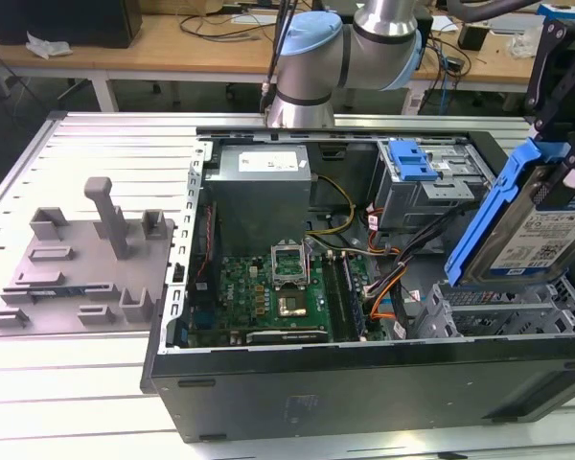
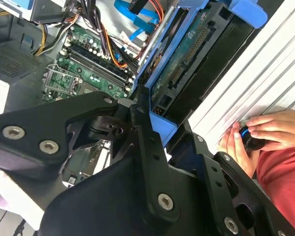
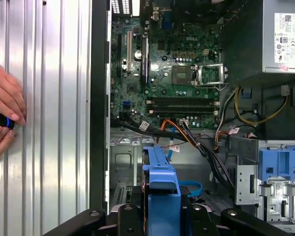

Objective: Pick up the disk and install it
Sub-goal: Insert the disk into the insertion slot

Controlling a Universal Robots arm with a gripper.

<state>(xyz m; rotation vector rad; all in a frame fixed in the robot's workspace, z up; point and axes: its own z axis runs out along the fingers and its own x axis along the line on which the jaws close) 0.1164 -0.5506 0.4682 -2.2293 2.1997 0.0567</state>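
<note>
Exterior view: gripper [image 1: 561, 144] opening on the tilted disk [image 1: 541, 235]; below it, an open computer case [image 1: 364, 388] holding a circuit board [image 1: 268, 287], on a slatted table [image 1: 96, 393].

Steeply tilted, the disk [image 1: 541, 228] (blue rails, silver face) seems lifted clear.

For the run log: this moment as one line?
end effector: opening on silver rectangular blue-railed hard drive | drive: tilted over open black metal computer case
</note>
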